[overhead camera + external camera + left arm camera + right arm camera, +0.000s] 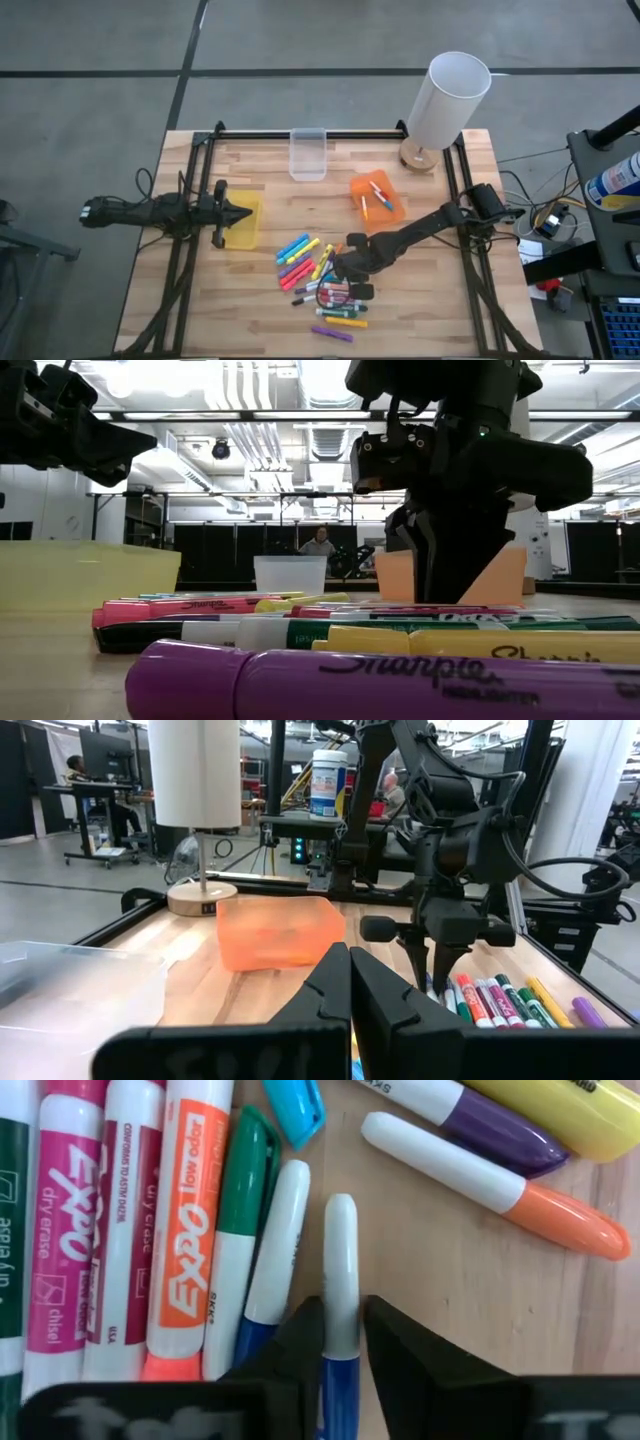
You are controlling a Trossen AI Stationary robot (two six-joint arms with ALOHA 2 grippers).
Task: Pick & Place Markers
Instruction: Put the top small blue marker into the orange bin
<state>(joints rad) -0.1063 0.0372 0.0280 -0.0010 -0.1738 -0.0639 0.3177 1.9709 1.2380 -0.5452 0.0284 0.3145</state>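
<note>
Orange bin [378, 197] on the desk [260, 310], right of centre: a few markers lie in it. Clear bin [307, 154] at the far edge; contents cannot be made out. Yellow bin [242, 221] at left; empty.

Markers [322, 285] — loose pile on the desk's near middle, highlighters and slim white-barrelled pens lying flat, mostly side by side.

Right pincer [339, 1342] is down over the pile's right side, its fingers [292, 1342] clamped on a white-barrelled blue-capped marker [340, 1260]; the barrel projects forward between them, beside a second blue-capped pen [277, 1250].

Left pincer [240, 212] hovers over the yellow bin, fingers pressed together, grasping nothing.

A lamp [445, 105] stands at the far right corner. Bare wood lies left of the pile and along the near edge.
</note>
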